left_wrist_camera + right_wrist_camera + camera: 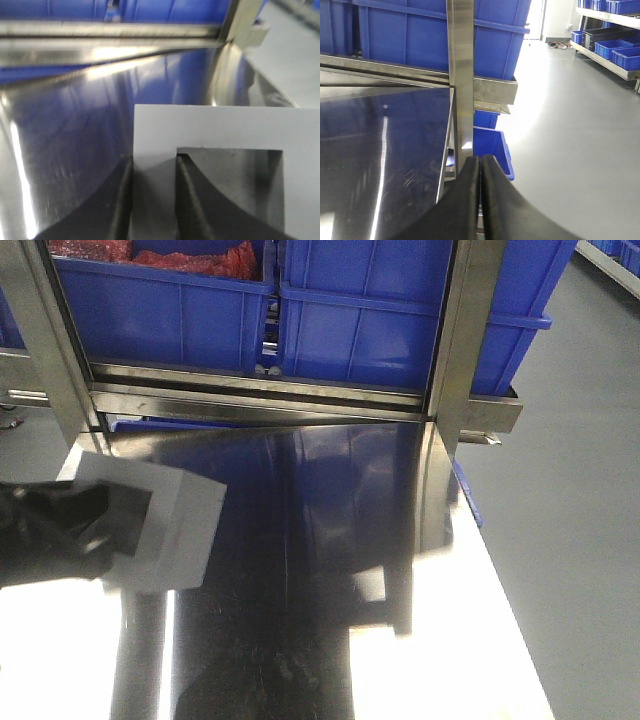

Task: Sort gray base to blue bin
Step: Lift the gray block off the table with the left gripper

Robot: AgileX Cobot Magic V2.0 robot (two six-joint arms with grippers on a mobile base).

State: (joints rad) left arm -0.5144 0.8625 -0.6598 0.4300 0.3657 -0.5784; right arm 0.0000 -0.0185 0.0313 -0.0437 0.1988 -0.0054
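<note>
My left gripper (155,167) pinches one wall of the gray base (225,130), lower left in the front view over the shiny table (330,540), my right gripper (480,165) is shut and empty, and it is not in the blue bin (492,145) yet.

A red-filled blue crate (160,320) sits above a steel table (330,560).

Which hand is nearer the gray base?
Left. The left hand pinches a wall of the gray base, one finger in its recess; the right hand is shut, away at the table edge.
</note>
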